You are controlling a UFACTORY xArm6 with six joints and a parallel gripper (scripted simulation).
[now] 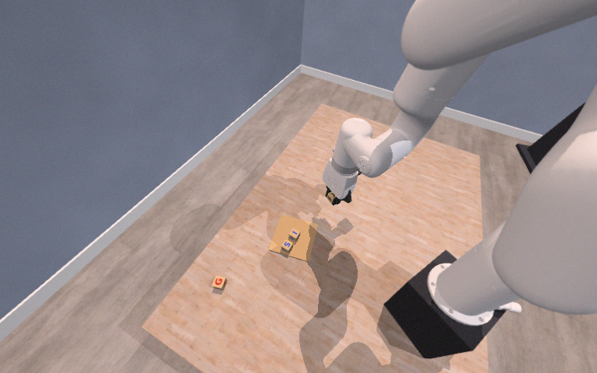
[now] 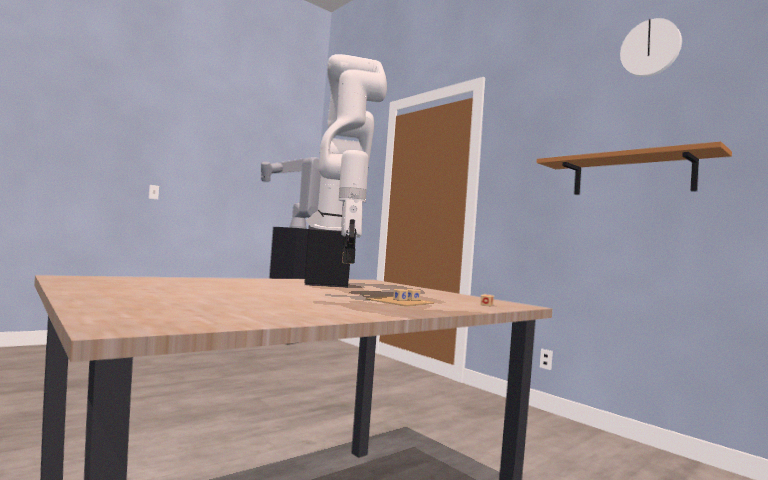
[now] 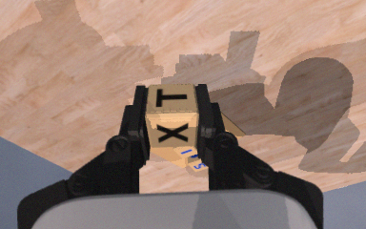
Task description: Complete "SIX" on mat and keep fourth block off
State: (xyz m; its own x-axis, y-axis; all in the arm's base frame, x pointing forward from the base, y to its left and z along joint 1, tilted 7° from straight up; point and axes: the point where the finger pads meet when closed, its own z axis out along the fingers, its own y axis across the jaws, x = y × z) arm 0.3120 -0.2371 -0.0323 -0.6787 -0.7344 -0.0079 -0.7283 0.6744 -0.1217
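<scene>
Gripper: your gripper (image 3: 172, 125) is clenched on the X block (image 3: 172, 121), one black finger pressed to each side face, and it hangs in the air above the table (image 2: 186, 316), well clear of the wood.

X block: a pale wooden cube. In the wrist view a black X shows on the face turned toward the camera and a black T on the neighbouring face beyond it. A cube has no long axis, so what matters is which face is up and how the letter is turned.

Mat: a tan square mat (image 1: 281, 228) lies flat on the table, near the gripper and toward the G block's side of it.

Row so far: the S block (image 1: 287, 245) and the I block (image 1: 294, 234) sit side by side on the mat, blue letters up.

Spare: the G block (image 1: 218, 282), red letter up, lies on bare table well apart from the mat. Leave it there.

Step in hand: you are carrying the X block toward the open spot just beyond I.

How to do it well: check that X, not T, ends on top and upright for a reader at the base. Keep in line with S and I, fully on the mat, and lower it flat before opening.
</scene>
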